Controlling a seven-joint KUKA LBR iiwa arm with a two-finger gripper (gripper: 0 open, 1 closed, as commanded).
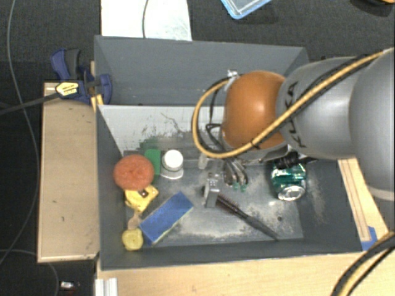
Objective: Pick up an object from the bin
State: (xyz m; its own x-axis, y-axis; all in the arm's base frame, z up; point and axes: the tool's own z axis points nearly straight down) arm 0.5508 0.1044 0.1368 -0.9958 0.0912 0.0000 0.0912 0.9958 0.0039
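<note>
My gripper hangs low over the middle of the bin floor, under the arm's orange cover. A hammer with a dark handle lies slanted on the floor, and its upper left end is right at the gripper's tip. To the right, a green and silver can lies on its side, partly under the arm. A blue rectangular sponge rests to the gripper's lower left. I see nothing held.
Along the bin's left side lie a round orange-red scrubber, a green block, a container with a white cap, a yellow tape measure and a small yellow lump. The arm covers the bin's right rear.
</note>
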